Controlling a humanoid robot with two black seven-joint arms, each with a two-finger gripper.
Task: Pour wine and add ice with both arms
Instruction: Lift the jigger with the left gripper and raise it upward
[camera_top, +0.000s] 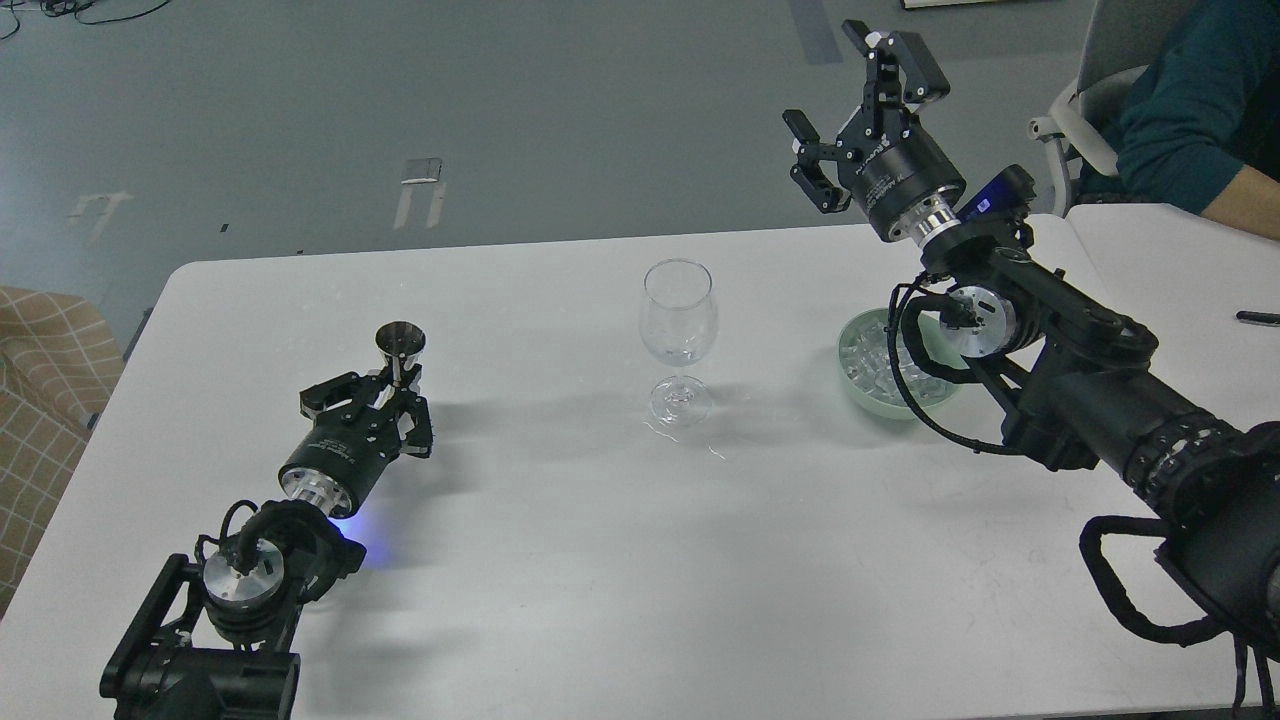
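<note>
Head view: left gripper (385, 398) clamps a small dark jigger (400, 345); right gripper (868, 110) gapes wide above the green ice bowl (856, 372), wine glass (678, 335) standing between them.

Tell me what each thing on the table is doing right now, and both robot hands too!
wine glass: upright mid-table, looks empty.
small metal cup: upright, held.
left gripper: shut on the small metal cup.
right gripper: open, raised, holding nothing.
green bowl: on the table, holding ice.
ice: cubes piled in the bowl.
</note>
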